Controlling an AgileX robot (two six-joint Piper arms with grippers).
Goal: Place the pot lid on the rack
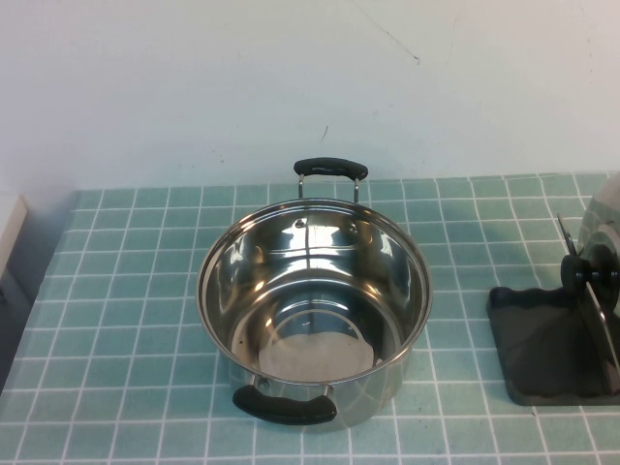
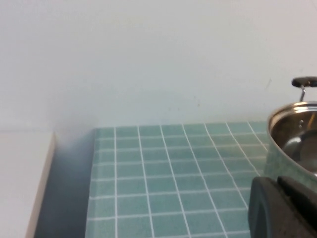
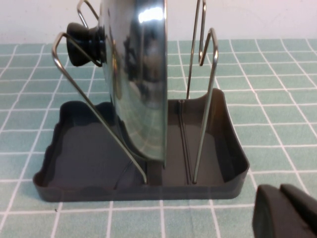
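Note:
The pot lid (image 1: 601,242) stands on edge in the rack (image 1: 542,334) at the table's right side, leaning between the wire dividers. In the right wrist view the shiny lid (image 3: 138,74) is upright in the dark tray (image 3: 89,148), and its black knob (image 3: 84,42) pokes through a wire loop. My right gripper (image 3: 280,191) is shut and empty, just in front of the rack and clear of it. My left gripper (image 2: 277,184) is shut and empty, high over the tiles beside the pot. Neither gripper shows in the high view.
The open two-handled steel pot (image 1: 315,291) stands at the table's middle; it also shows in the left wrist view (image 2: 297,134). A white wall runs along the back. A white ledge (image 2: 22,183) borders the tiled table on the left.

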